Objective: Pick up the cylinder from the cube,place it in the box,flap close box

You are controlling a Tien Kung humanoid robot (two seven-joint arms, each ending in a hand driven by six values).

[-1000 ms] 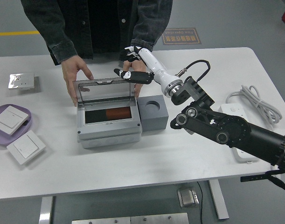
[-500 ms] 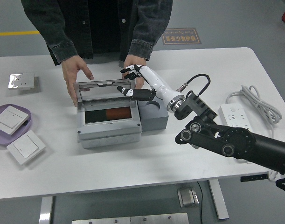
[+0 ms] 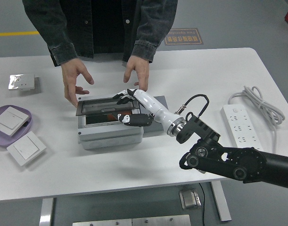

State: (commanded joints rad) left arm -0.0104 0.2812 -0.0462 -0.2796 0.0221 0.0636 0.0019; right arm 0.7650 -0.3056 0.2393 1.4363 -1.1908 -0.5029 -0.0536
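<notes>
Grey box [image 3: 111, 134] sits mid-table with its transparent lid [image 3: 103, 104] lowered nearly flat over the opening. Through the lid a red-brown cylinder [image 3: 122, 114] lies inside the box on a dark floor. Right hand [image 3: 130, 107] rests over the lid's right part, fingers spread, holding nothing. Grey cube [image 3: 158, 123] stands just beside the box's right wall, mostly hidden by the white forearm. A person's two hands [image 3: 74, 79] hover open behind the box, not touching it. Purple tray [image 3: 22, 132] at left holds a white switch plate [image 3: 8, 120].
</notes>
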